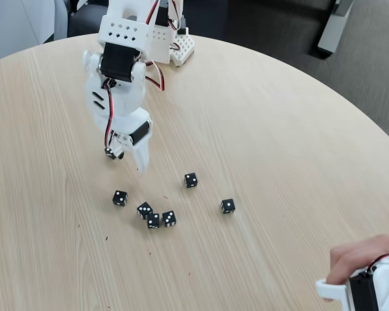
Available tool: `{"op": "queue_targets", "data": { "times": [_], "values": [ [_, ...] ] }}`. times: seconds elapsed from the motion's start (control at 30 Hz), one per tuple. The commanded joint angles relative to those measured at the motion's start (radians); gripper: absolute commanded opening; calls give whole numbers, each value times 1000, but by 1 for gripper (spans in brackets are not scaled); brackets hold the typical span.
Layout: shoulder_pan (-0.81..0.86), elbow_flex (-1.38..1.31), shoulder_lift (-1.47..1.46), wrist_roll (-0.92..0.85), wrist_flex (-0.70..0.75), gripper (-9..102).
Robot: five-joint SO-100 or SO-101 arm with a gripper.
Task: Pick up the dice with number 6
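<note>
Looking down from the fixed view, we see the gripper [131,159] hovering above the table [279,129], its jaws too foreshortened for us to tell whether they're parted. Six black dice [154,220] lie scattered below it; pips are tiny, and we can't make out which is the six. At lower right, a hand [360,256] is cut off by the edge.

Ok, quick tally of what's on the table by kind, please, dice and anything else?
Black dice: 7, six lying below the white gripper and one at its jaw
White robot arm: 1
Person's hand on a second white device at bottom right: 1
Total: 9
</note>
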Motion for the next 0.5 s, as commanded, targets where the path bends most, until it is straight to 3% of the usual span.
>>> {"op": "queue_targets", "data": {
  "times": [0.0, 0.2, 0.47],
  "values": [
    [-11, -35, 25, 26, -61, 21],
    [-8, -35, 26, 54, -176, 24],
    [6, -32, 26, 114, -158, 23]
  ]
}}
